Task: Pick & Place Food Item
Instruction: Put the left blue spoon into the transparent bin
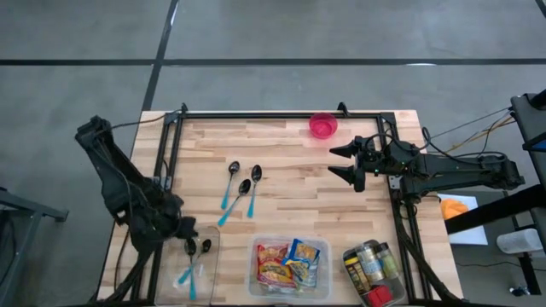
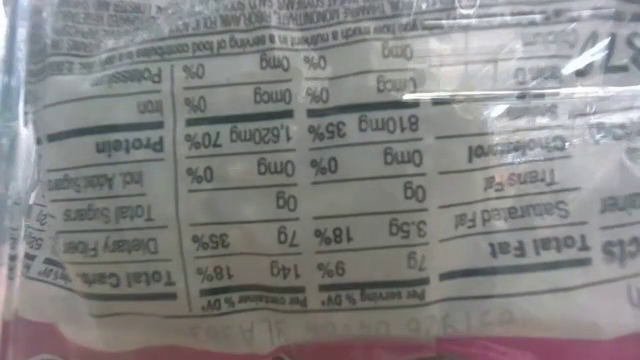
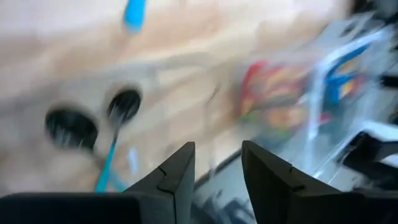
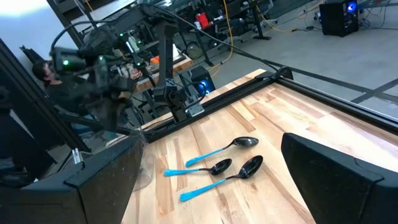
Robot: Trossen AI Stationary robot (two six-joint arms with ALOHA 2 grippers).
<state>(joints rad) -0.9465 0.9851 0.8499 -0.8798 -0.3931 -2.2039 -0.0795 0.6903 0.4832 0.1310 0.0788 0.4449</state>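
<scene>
High view puts the left end effector [image 1: 189,246] low at the near-left of the desk [image 1: 281,149], over a clear container [image 1: 203,256] that holds two blue-handled spoons [image 1: 189,271]. In the left wrist view its fingers [image 3: 177,177] stand a little apart with nothing between them, two dark spoon bowls [image 3: 123,106] just beyond. We judge a spoon drop into that container finished or nearly so, though the task names a food item. The food packets [image 1: 288,263] sit in a clear tub [image 1: 320,286] at the near-middle edge, untouched; the low view is filled by a packet's nutrition label. Three more spoons [image 1: 241,188] lie loose mid-desk, and a pink bowl [image 1: 322,126] stands at the far rail. Next move, as we read it: lift clear of the container, swing toward the tub or the loose spoons, and come down square on one item. The left arm is folded tightly, elbow out past the desk's left edge. The right end effector [image 1: 348,162] hovers wide open and empty at the right, its arm stretched in level from the right side.
</scene>
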